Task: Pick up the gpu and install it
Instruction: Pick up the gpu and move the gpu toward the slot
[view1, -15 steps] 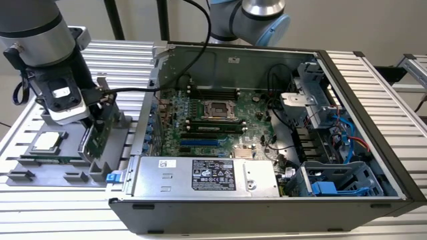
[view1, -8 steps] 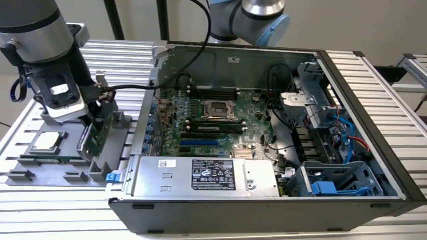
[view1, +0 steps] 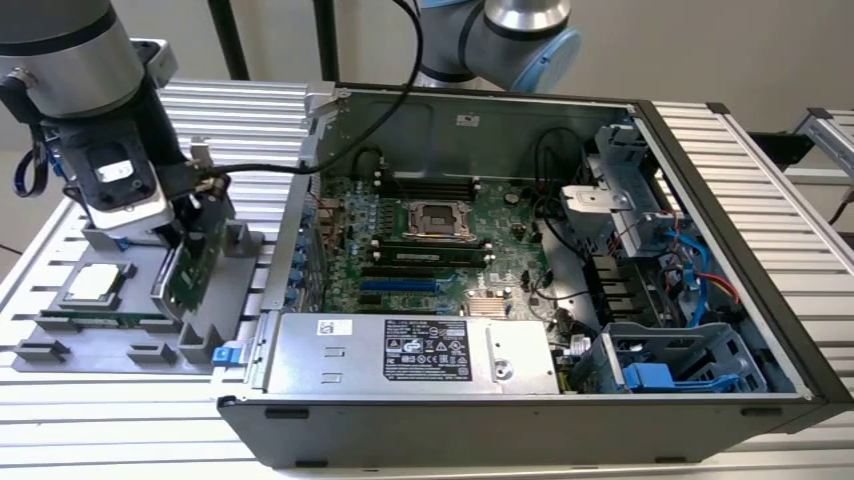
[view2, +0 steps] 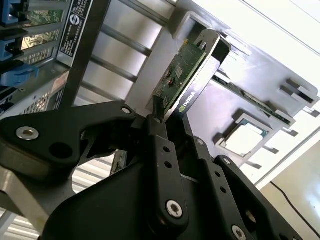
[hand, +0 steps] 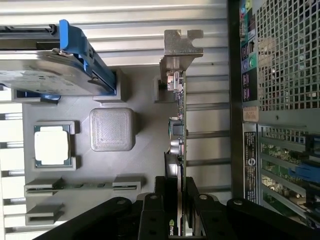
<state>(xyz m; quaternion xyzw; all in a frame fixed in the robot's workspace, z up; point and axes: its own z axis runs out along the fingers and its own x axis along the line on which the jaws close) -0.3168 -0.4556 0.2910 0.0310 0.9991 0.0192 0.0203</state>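
The black two-finger claw (hand: 179, 200) was clenched on the upper edge of the gpu (hand: 180, 125), a thin green circuit-board card with a silver metal bracket. It stood on edge over the grey plastic parts tray (view1: 100, 355) at the exterior view's left, just beside the open black computer case (view1: 534, 430). Couldn't really tell if its lower edge sat in the tray's slot. I'd say keep it dead upright, lift straight, and mind that case wall.

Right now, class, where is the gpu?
At the exterior view's left, the gpu stands on edge at the grey parts tray, beside the open computer case, with the gripper shut on it.
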